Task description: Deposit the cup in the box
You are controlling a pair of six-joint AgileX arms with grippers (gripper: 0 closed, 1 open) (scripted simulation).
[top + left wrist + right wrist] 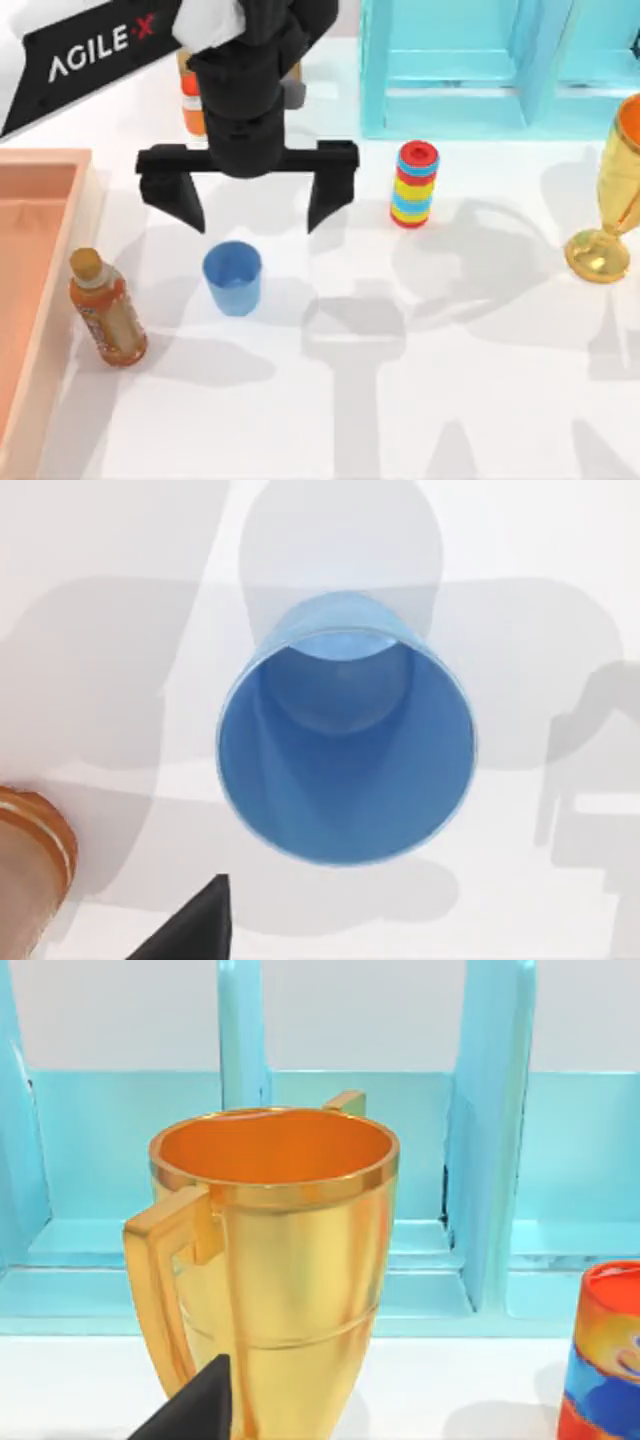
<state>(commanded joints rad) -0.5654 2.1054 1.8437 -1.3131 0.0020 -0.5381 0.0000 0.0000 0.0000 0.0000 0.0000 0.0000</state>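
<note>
The small blue cup [233, 275] stands upright on the white table, a short way right of the salmon-pink box [45, 158] at the left edge. My left gripper [255, 213] hovers open just behind and above the cup, its black fingers spread wider than the cup. In the left wrist view I look down into the cup [345, 740], with one black fingertip [195, 925] beside it. One fingertip [195, 1405] of my right arm shows in the right wrist view, close in front of the gold goblet [270, 1260].
An orange bottle [105, 310] stands between cup and box; another bottle [192, 100] stands behind the left gripper. A striped cylinder [414, 185], the light-blue shelf frame [470, 70] and the gold goblet [612, 200] occupy the right.
</note>
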